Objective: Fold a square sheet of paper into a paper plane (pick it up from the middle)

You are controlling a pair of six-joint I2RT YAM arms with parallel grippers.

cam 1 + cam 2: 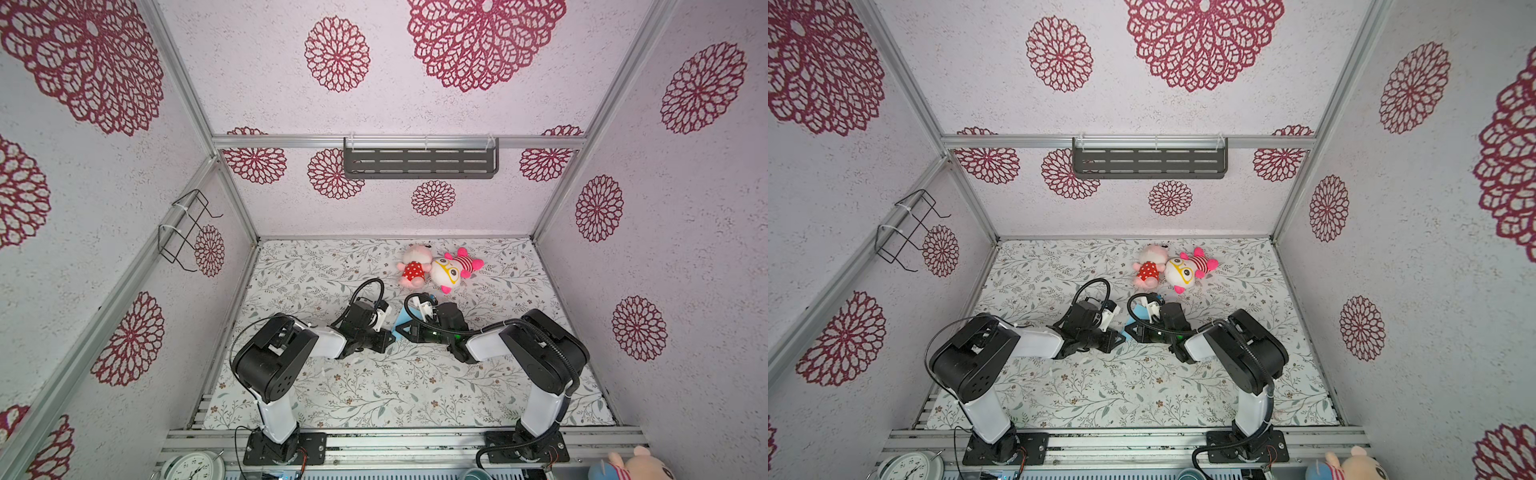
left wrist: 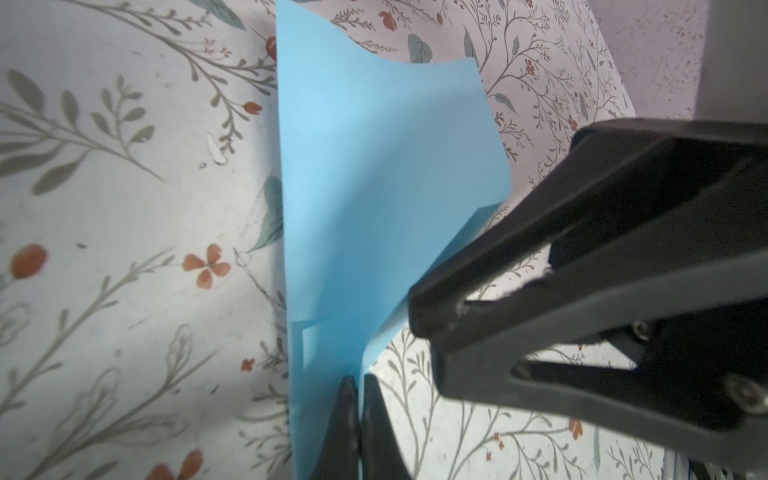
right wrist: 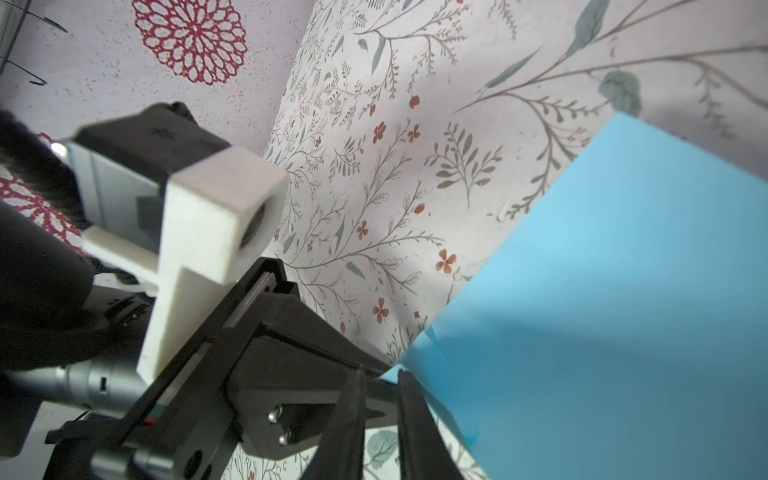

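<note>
The square sheet of paper [image 2: 374, 187] is light blue and lifted off the floral mat, bent over on itself into a loose curved fold. My left gripper [image 2: 359, 380] is shut on its lower edge, with the paper pinched between the black fingertips. My right gripper [image 3: 382, 376] stands narrowly open, with mat showing through the gap. Its tips are at the paper [image 3: 602, 311], right by a corner. In both top views the two grippers meet mid-table, left gripper [image 1: 390, 336] and right gripper [image 1: 405, 330], over a sliver of blue paper [image 1: 400, 323]. No paper plane shape shows.
Two pink plush toys [image 1: 415, 270] [image 1: 449, 270] lie just behind the grippers. A dark slotted shelf [image 1: 419, 162] hangs on the back wall and a wire rack [image 1: 187, 228] on the left wall. A clock [image 1: 193, 467] sits beyond the front rail.
</note>
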